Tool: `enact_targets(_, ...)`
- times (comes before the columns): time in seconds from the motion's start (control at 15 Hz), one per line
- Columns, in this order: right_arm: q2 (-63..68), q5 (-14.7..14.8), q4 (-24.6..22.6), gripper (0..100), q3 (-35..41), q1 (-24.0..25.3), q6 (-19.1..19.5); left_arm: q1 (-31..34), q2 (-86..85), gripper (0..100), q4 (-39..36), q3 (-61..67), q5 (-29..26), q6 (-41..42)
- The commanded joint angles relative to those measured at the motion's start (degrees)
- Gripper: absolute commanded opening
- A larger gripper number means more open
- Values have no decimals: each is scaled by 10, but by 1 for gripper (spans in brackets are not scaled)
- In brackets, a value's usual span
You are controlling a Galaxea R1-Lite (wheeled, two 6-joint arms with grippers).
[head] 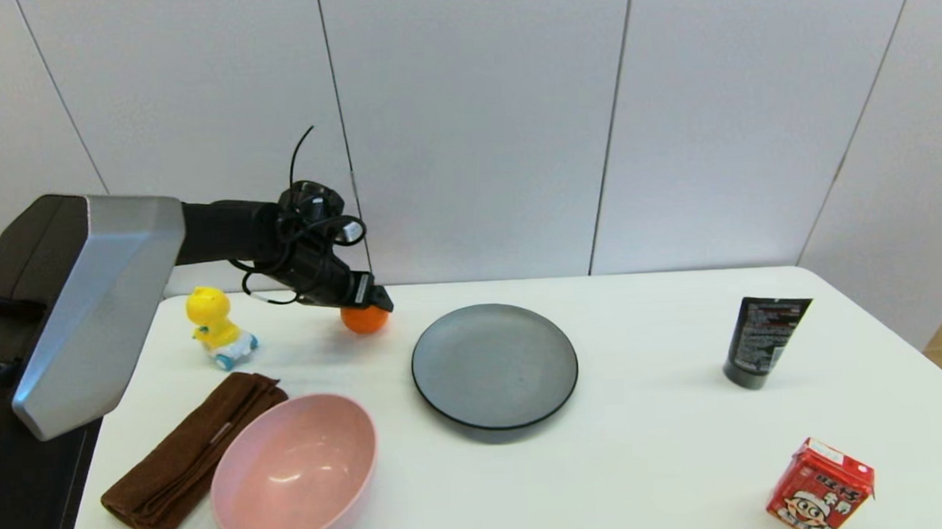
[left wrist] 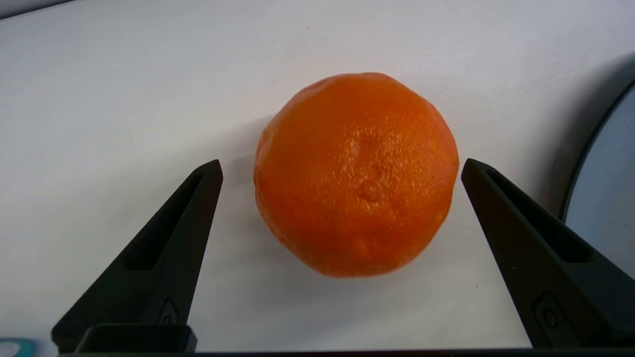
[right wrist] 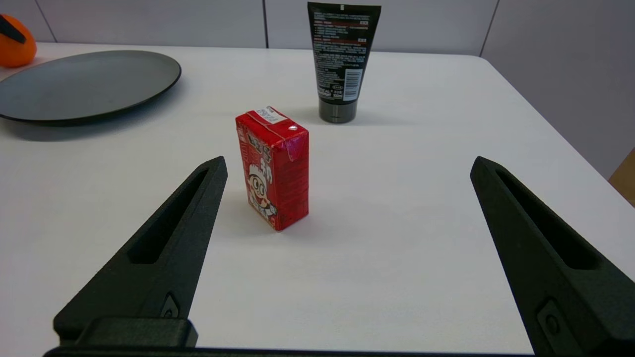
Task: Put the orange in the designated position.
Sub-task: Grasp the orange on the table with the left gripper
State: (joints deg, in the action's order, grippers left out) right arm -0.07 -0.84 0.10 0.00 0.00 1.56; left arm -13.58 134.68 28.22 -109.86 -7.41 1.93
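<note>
A red carton (right wrist: 274, 174) stands between the right gripper's (right wrist: 347, 171) spread fingers (seemingly untouched).

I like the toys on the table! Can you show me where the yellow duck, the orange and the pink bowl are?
yellow duck (head: 213, 327), head view, on its yellow body.
orange (left wrist: 354, 171), left wrist view, middle of its dimpled skin.
pink bowl (head: 293, 471), head view, on its bare inside wall.

orange (head: 364, 320) | round, dimpled | resting on white table, far-left
</note>
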Motion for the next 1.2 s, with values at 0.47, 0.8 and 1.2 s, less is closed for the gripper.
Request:
enact_targets(0.47,1,0,0,100,0,0,0,-2,28,100,2,-21,-1,0)
enact_targets(0.8,1,0,0,100,0,0,0,-2,28,0,2,-21,-1,0)
enact_targets(1.2,1,0,0,100,0,0,0,-2,1,0,3,-17,-1,0)
